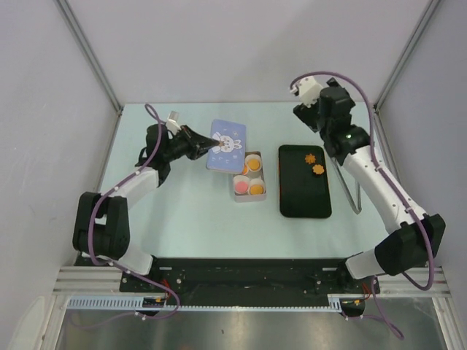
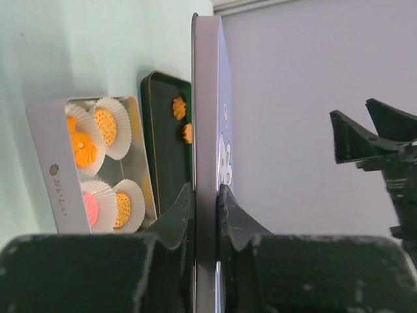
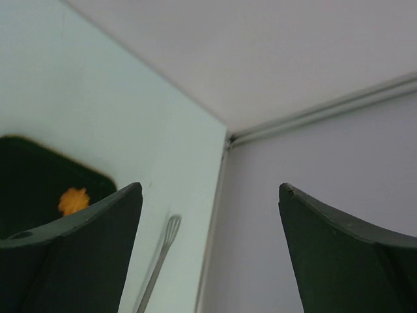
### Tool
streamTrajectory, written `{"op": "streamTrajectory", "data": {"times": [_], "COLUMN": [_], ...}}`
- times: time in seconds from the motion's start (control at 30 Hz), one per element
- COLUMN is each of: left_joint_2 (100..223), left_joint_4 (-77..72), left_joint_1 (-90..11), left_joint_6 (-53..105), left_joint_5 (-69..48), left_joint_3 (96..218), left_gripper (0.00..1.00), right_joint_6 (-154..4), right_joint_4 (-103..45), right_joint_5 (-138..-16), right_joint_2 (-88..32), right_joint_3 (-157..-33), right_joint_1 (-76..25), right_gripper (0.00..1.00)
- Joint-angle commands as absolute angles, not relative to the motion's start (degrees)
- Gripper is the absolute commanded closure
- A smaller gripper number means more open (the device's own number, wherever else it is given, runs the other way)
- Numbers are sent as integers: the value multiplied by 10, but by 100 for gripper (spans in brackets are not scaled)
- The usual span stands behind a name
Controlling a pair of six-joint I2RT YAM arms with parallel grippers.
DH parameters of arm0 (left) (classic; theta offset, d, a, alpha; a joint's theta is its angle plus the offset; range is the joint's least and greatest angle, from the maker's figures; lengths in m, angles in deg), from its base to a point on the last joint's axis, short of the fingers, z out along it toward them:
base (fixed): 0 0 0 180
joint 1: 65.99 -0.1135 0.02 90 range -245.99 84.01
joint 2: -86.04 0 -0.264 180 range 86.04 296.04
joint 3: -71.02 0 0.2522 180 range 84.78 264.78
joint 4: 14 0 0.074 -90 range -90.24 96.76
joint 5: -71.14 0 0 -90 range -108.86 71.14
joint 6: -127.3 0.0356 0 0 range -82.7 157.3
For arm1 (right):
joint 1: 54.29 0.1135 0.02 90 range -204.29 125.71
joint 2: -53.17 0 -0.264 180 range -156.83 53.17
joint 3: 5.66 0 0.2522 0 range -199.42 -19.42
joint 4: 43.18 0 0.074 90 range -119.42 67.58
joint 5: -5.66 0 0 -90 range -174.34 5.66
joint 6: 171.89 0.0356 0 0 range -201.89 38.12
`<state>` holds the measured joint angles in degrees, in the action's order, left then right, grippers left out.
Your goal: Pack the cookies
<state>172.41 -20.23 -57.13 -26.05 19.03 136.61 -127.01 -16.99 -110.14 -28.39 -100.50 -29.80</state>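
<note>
My left gripper (image 1: 206,146) is shut on the left edge of the blue rabbit-print lid (image 1: 227,144), which it holds tilted just left of the open tin (image 1: 249,197). In the left wrist view the lid (image 2: 207,98) stands edge-on between the fingers (image 2: 177,215). The tin (image 2: 51,143) holds white paper cups with orange cookies (image 2: 85,149) and one pink cookie (image 2: 90,208). Two orange cookies (image 1: 314,164) lie on the black tray (image 1: 304,193). My right gripper (image 3: 209,187) is open and empty, raised near the tray's far right corner (image 1: 303,113).
Metal tongs (image 1: 355,193) lie on the table right of the tray, and show between my right fingers as tongs (image 3: 159,261). Grey walls close in the table at the back and both sides. The right arm (image 2: 384,143) shows in the left wrist view.
</note>
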Motion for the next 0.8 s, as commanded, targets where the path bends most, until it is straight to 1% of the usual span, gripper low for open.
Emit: {"op": "streamTrajectory", "data": {"times": [0.0,0.03,0.07,0.1,0.2,0.33,0.57,0.7,0.77], "left_joint_2": [1753,1765,1772,1778,1805,1837,1876,1885,1894], "left_joint_4": [-232,-242,-240,-238,-225,-199,-162,-143,-139], "left_joint_1": [-533,-527,-521,-510,-489,-465,-443,-438,-435], "left_joint_6": [-265,-273,-273,-272,-265,-259,-235,-218,-214], "left_joint_5": [137,131,127,121,98,80,54,32,28], "left_joint_3": [1372,1372,1375,1379,1401,1439,1474,1474,1473], "left_gripper": [100,100,100,100,100,100,100,100,100], "right_joint_6": [-1093,-1077,-1062,-1051,-1024,-1003,-953,-910,-891], "right_joint_4": [61,113,131,143,146,138,123,86,44], "right_joint_5": [-951,-922,-899,-851,-767,-684,-525,-486,-470], "right_joint_2": [-311,-320,-328,-332,-319,-293,-318,-348,-358], "right_joint_3": [-1125,-1146,-1158,-1165,-1151,-1098,-1041,-1014,-1002], "right_joint_1": [-397,-421,-456,-473,-504,-506,-506,-496,-488], "right_gripper": [10,12,13,13,13,12,11,10,9]}}
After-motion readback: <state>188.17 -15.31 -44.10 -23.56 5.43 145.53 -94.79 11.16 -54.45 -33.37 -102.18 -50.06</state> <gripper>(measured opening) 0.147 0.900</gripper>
